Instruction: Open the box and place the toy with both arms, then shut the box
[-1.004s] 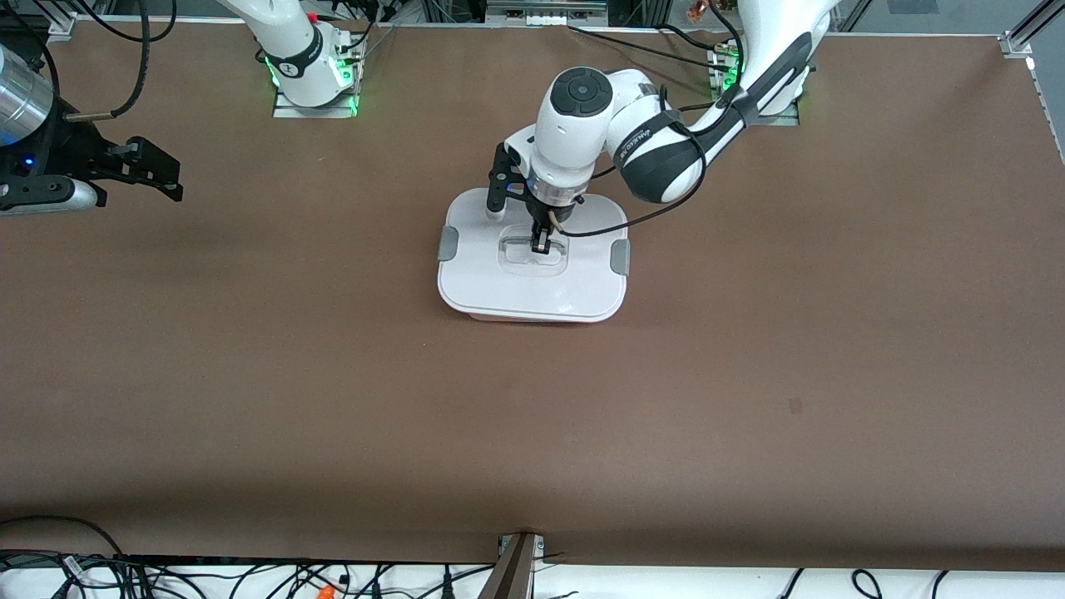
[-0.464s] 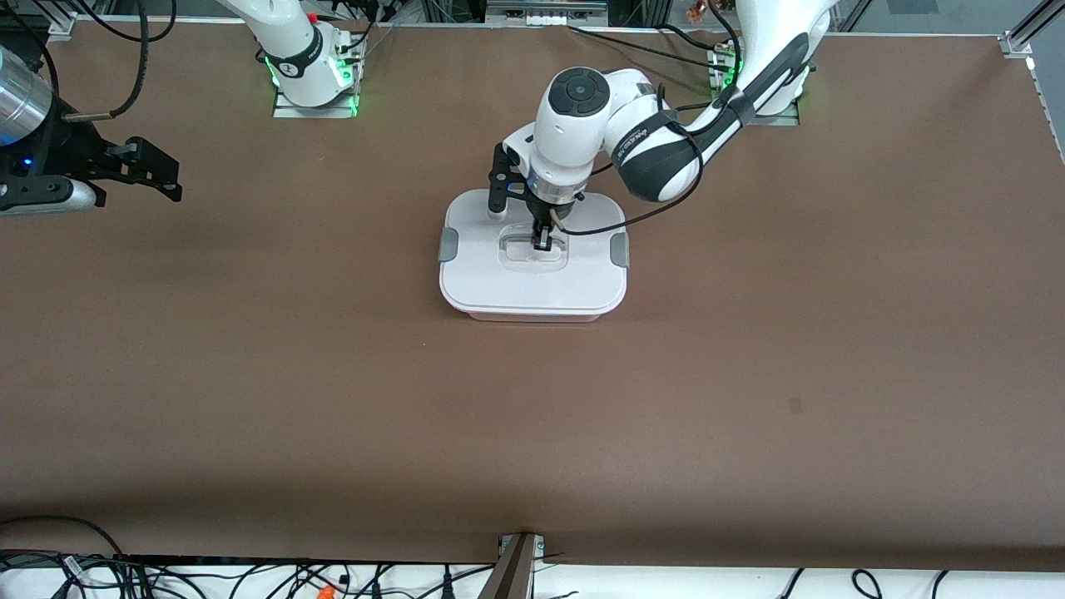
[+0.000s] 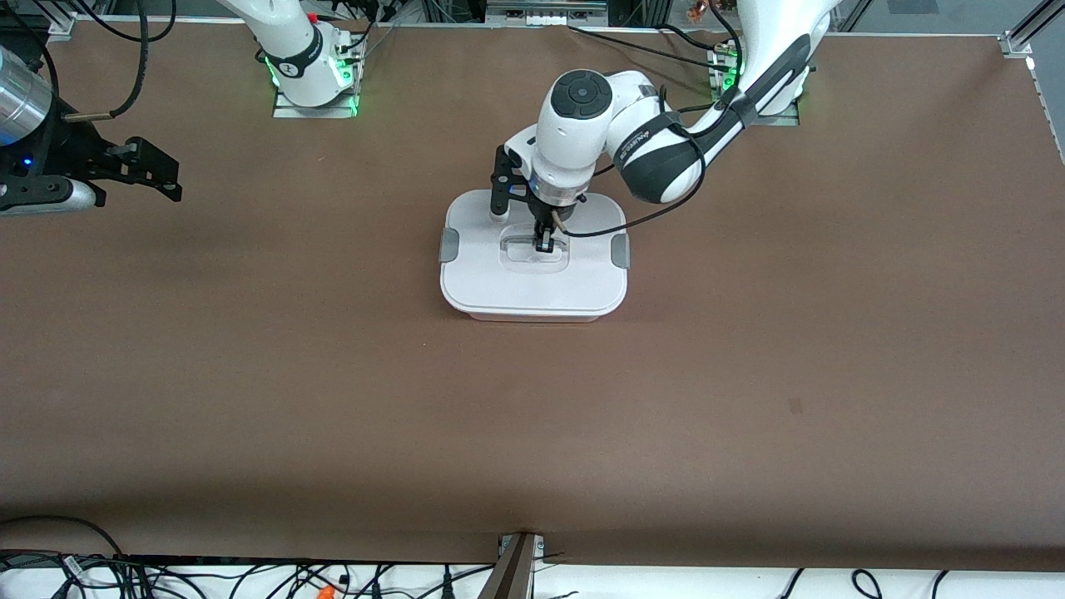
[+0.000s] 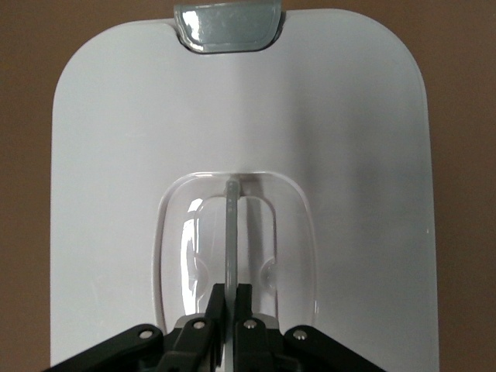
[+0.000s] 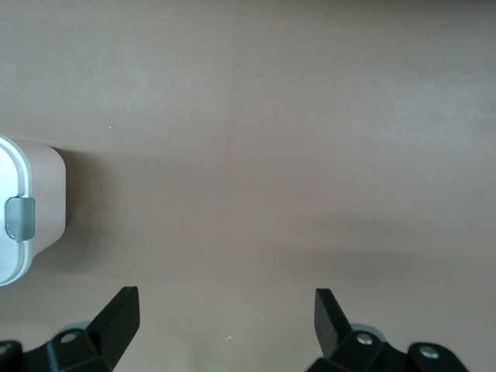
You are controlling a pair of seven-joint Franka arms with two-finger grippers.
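The left pincer point(image 4: 230, 298) is pinching the thin handle point(image 4: 231, 232) recessed in the box's white, grey-clipped lid point(image 3: 532, 274); the right pincer point(image 5: 225, 318) is waiting open over the worktop point(image 3: 749, 374).

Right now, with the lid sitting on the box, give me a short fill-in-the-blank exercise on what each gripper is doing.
1. The left gripper is shut on the lid's ____.
2. The right gripper waits over bare table with its fingers ____.
3. The white lid lies ____ the box.
4. Each short side of the lid carries a ____ clip.

Missing words: handle; open; on; grey
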